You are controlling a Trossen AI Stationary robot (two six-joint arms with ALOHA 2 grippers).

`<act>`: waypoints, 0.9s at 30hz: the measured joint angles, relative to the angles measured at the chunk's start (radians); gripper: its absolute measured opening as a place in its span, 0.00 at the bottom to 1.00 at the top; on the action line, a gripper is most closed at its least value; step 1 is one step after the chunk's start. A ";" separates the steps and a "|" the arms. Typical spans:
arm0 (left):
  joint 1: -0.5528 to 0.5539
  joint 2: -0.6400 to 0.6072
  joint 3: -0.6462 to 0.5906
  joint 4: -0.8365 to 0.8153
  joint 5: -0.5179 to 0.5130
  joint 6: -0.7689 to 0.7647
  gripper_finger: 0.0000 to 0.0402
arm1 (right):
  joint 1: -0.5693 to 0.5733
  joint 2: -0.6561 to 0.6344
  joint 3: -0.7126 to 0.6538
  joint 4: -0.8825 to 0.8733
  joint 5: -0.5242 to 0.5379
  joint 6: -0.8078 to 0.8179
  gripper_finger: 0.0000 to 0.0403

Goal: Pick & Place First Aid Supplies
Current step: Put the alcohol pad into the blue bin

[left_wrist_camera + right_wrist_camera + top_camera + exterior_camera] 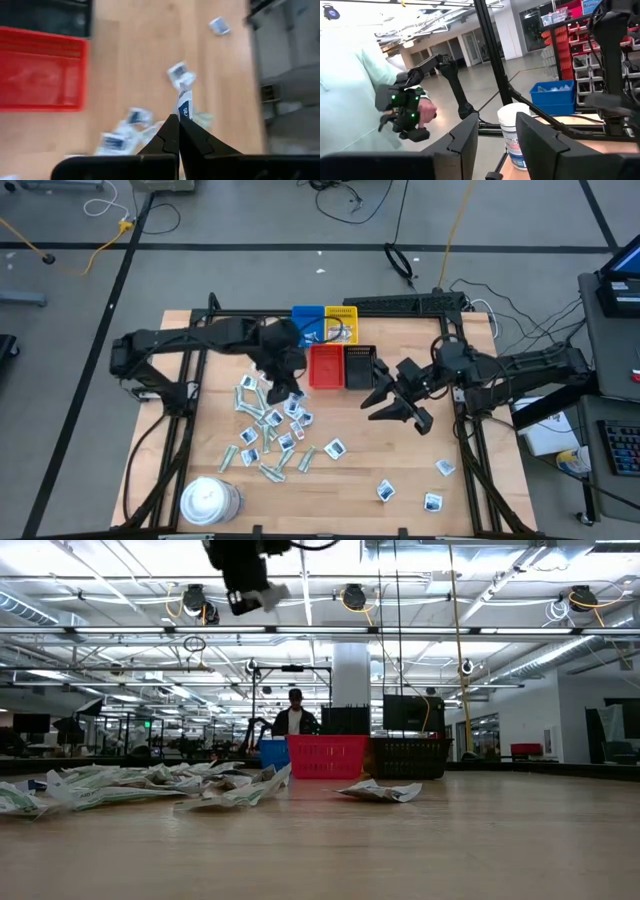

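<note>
four trays clustered at the far middle of the wooden worktop (400, 470): blue tray (307, 323) and yellow tray (341, 323) side by side in back, red tray (325, 366) and black tray (359, 366) just in front, all touching or nearly so. blue one has some white packets in it, yellow has something pale plus a dark cable loop across it, can't tell more. red and black contents not readable from above; in the left wrist view the red tray looks bare inside. big white tub (208, 500) stands near the front left corner, lidded.

first aid supplies (268, 430): packets piled left of centre, from just under the left arm down toward the tub, a few strays at front right near the worktop's edge.

left pincer (178, 121) closed, pinching one white packet with blue print (183, 107), lifted above the pile, just in front-left of the red tray. right pincer (398, 406) held off the surface right of the black tray, fingers apart with nothing between them.

open room: bare wood across the centre-front and between pile and strays. frame rails run along both side edges. a person's hand (422, 112) on a controller shows beyond the worktop in the right wrist view.
</note>
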 joint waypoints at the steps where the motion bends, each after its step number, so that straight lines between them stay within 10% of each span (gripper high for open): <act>1: 0.004 0.023 0.021 -0.044 -0.022 0.027 0.00 | 0.000 0.000 0.000 0.000 0.000 0.000 0.31; 27: 0.404 0.460 0.457 -0.224 -0.285 0.088 0.00 | 0.000 0.000 0.000 -0.001 0.007 -0.035 0.30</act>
